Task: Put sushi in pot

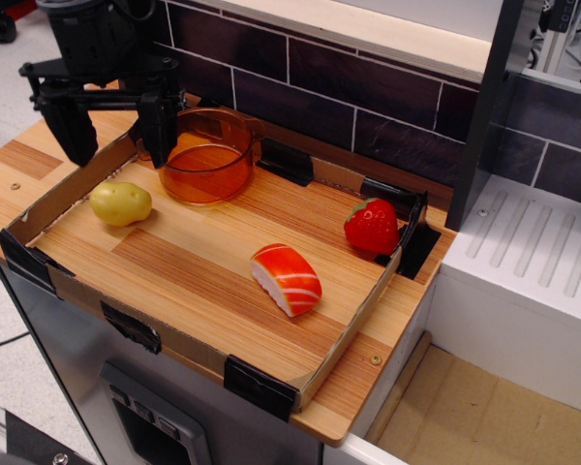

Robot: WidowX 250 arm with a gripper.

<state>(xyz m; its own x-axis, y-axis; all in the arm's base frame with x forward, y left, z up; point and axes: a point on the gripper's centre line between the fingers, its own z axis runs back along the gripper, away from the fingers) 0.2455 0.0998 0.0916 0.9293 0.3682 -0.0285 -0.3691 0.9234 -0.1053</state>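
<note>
The sushi (286,278), orange-red with white stripes on a white rice base, lies on the wooden tray floor right of centre. The translucent orange pot (205,155) stands upright at the tray's back left. My black gripper (118,140) hangs open and empty above the tray's back left corner, its right finger (162,131) just left of the pot's rim and its left finger (75,128) over the tray's wall. The sushi is far to the gripper's right and nearer the front.
A yellow-green potato (120,202) lies just below the gripper at the tray's left. A red strawberry (372,226) sits at the right wall. The tray has low cardboard walls (271,386) with black clips. A dark tiled wall (349,87) runs behind.
</note>
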